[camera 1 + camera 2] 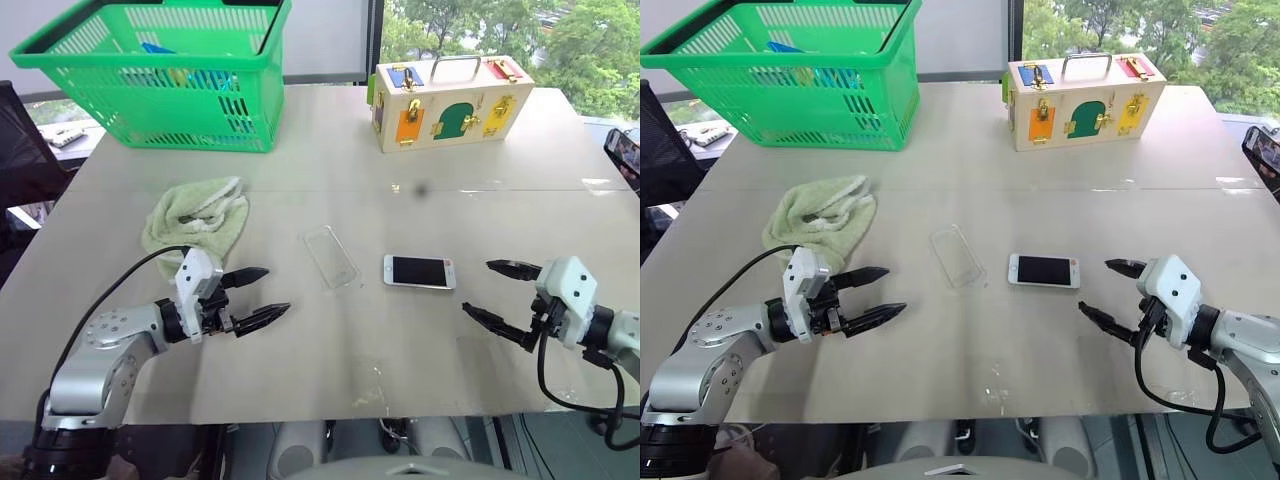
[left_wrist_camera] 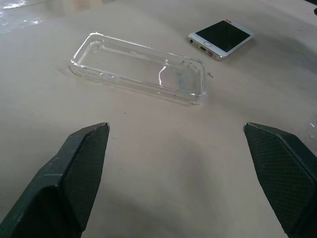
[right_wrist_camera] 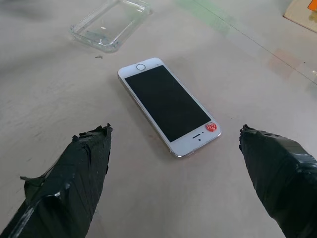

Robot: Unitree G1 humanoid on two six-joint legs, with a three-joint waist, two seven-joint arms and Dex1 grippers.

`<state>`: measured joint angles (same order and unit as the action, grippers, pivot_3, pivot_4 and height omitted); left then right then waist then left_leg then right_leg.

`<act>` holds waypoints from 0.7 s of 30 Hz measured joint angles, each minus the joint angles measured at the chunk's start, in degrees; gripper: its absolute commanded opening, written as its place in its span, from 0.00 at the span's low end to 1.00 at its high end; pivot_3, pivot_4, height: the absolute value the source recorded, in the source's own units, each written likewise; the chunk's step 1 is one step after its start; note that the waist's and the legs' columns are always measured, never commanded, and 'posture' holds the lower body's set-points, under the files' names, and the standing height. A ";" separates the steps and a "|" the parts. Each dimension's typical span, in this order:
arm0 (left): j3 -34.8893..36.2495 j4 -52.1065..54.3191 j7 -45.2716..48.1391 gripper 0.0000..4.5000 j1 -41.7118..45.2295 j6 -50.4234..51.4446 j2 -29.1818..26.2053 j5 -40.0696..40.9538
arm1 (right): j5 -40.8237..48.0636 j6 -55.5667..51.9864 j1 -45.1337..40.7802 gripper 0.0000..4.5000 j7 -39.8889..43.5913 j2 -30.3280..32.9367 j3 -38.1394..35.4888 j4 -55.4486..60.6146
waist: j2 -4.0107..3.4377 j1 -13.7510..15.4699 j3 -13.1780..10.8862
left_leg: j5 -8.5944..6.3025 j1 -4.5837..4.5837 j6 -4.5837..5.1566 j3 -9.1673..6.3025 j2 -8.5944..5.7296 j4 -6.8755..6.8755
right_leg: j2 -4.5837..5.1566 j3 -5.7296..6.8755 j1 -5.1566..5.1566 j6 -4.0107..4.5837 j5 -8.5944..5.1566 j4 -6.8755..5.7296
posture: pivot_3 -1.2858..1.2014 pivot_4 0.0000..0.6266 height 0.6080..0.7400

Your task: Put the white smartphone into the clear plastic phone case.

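The white smartphone point(image 1: 419, 271) lies flat, screen up, near the middle of the table. Just to its left the clear plastic phone case point(image 1: 331, 256) rests open side up, empty. My left gripper point(image 1: 258, 296) hovers open left of the case, pointing toward it, nothing between its fingers point(image 2: 74, 173). On the right, my right gripper point(image 1: 496, 290) is open too, aimed at the phone from a short distance. In the right wrist view the phone point(image 3: 168, 105) lies between and beyond the fingertips point(image 3: 84, 168), with the case point(image 3: 111, 22) farther off.
A crumpled green cloth point(image 1: 196, 218) lies left of the case. A green basket point(image 1: 160, 70) stands at the back left and a wooden latch box point(image 1: 448, 101) at the back right. The table's front edge point(image 1: 300, 415) runs close below both grippers.
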<state>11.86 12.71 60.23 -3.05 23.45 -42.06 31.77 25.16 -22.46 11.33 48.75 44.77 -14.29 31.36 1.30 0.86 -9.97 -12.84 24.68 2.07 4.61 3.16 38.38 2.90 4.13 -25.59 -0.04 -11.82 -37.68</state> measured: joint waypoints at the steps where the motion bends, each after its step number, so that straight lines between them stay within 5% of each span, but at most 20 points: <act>1: 0.00 0.00 0.00 1.00 0.00 0.00 0.00 0.00 | 0.00 0.00 0.00 0.99 -0.01 0.00 0.00 0.00 | 0.00 0.00 0.00 | 0.00 0.00 0.00 0.00 0.00 0.00 | 0.00 0.00 0.00 0.00 0.00 0.00 | 0.52 0.24 1.00; 14: -5.77 -2.07 6.99 1.00 12.09 -3.81 -1.08 -1.47 | 1.24 -6.19 -10.46 0.99 -2.51 -0.53 5.94 -0.85 | 0.02 0.25 0.00 | 0.01 0.02 0.01 -0.02 -0.03 0.02 | -0.26 0.01 0.00 0.01 0.01 -0.03 | 0.52 0.24 1.00; 21: -19.05 -22.53 22.09 1.00 30.86 -17.42 0.01 -11.97 | 4.68 -4.78 -7.92 0.99 2.31 0.30 6.90 4.76 | 0.02 1.34 0.00 | 0.01 0.07 0.03 0.03 -0.11 0.03 | -0.29 0.18 0.01 -0.02 0.01 0.04 | 0.52 0.24 1.00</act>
<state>-7.19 -9.82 82.32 27.81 6.03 -42.06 19.80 29.84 -27.24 3.41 51.07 45.07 -7.39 36.12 1.31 2.20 -9.97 -12.83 24.75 2.09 4.64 3.04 38.40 2.62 4.31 -25.59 -0.06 -11.81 -37.64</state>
